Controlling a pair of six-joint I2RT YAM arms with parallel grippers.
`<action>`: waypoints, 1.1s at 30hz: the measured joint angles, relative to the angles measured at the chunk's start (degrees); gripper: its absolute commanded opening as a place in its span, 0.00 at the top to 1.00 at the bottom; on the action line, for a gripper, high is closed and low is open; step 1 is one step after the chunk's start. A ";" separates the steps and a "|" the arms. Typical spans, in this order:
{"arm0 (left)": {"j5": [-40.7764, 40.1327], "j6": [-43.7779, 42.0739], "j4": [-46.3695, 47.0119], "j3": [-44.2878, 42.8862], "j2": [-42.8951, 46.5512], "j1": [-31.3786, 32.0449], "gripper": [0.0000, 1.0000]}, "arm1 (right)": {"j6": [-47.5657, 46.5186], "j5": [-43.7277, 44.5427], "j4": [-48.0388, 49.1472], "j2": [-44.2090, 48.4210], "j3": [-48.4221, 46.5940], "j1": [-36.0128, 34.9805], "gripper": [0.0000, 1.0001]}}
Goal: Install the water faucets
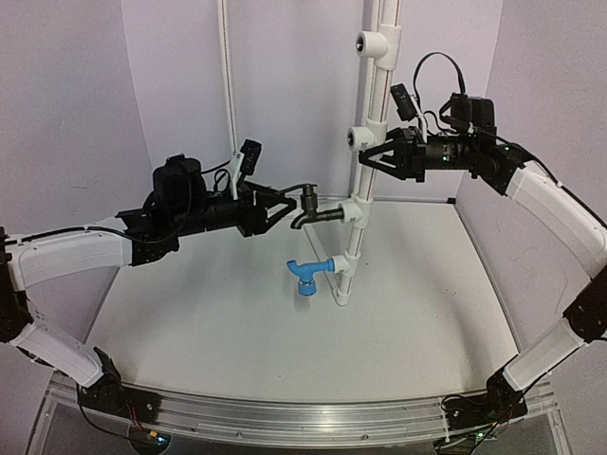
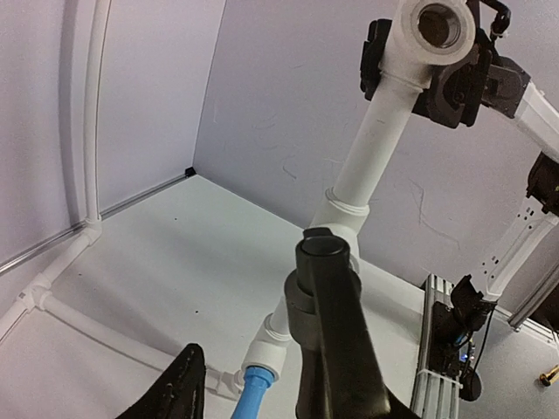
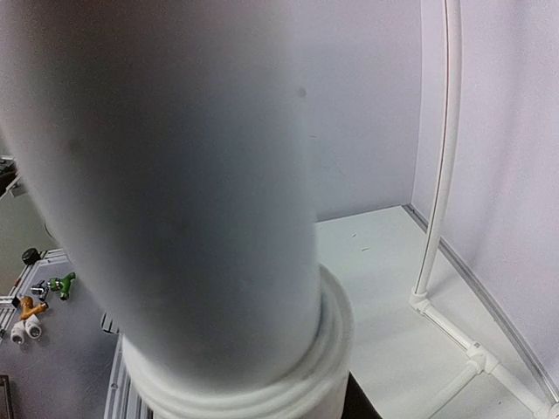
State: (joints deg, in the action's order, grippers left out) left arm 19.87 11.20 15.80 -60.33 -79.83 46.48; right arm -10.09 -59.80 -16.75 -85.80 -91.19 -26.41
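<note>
An upright white pipe (image 1: pixel 374 90) carries several tee fittings. The bright blue faucet (image 1: pixel 305 276) sits in the lowest tee, spout up; its blue stem shows in the left wrist view (image 2: pixel 253 393). The black faucet (image 1: pixel 311 210) is plugged into the tee above it (image 1: pixel 353 210). My left gripper (image 1: pixel 290 209) is open, with its tips on either side of the black faucet's near end. In the left wrist view the black faucet (image 2: pixel 336 349) fills the lower centre; one finger (image 2: pixel 179 388) stands apart from it and the other is hidden. My right gripper (image 1: pixel 372 156) is shut on the white pipe (image 3: pixel 175 175), which fills its view.
Two higher tees (image 1: pixel 377 43) (image 1: pixel 360 138) have bare round sockets. A thin white tube (image 1: pixel 228 85) runs up the back wall. An aluminium rail (image 1: pixel 303 417) lines the near edge. Small loose fittings (image 3: pixel 35 310) lie off the table's side.
</note>
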 measured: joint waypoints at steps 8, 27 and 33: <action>-0.81 8.12 -12.46 -2.58 5.03 -5.77 0.35 | 0.00 0.03 -0.03 -0.02 -0.05 0.00 1.00; 26.24 20.61 -24.75 -31.67 -14.61 -7.61 0.35 | -0.04 0.04 -0.10 -0.05 -0.14 0.00 1.00; 26.37 16.53 -32.97 -39.07 -18.07 -3.02 0.42 | -0.09 0.01 -0.28 -0.14 -0.31 0.00 1.00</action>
State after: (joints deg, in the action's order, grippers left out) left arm 46.24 27.73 -17.17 -99.40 -97.89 43.46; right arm -10.18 -59.79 -17.03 -85.94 -91.50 -26.41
